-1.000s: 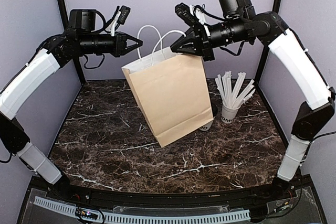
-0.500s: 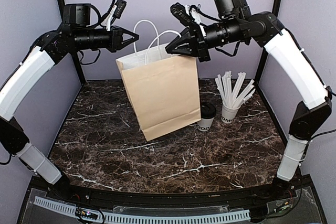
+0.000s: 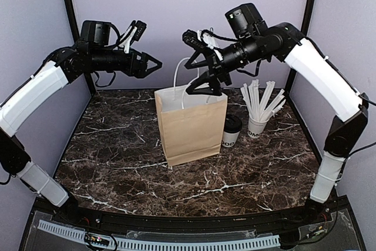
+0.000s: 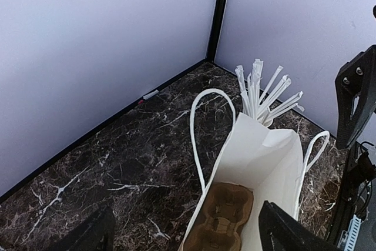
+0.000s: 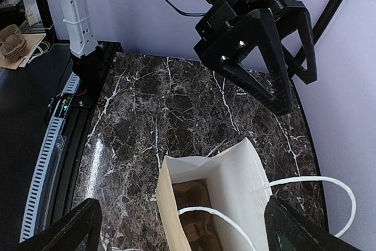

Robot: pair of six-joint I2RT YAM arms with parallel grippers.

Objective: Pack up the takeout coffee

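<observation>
Below and between the two grippers, on the dark marble table (image 3: pixel 117 151), a brown paper bag (image 3: pixel 191 127) stands open with a cardboard cup carrier (image 4: pixel 223 221) inside. The left gripper (image 3: pixel 155 67) and right gripper (image 3: pixel 191 63) are spread wide, pinching nothing. Under the right gripper, outside the bag, stand a cup of straws (image 3: pixel 257 126) and, just beside the bag, the coffee cup (image 3: pixel 231 132).

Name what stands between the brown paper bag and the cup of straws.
The black-lidded takeout coffee, tucked beside the bag; the top view shows it.

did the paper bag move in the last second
Yes. The paper bag has dropped: its top, earlier well above the straws, now sits about level with them.
</observation>
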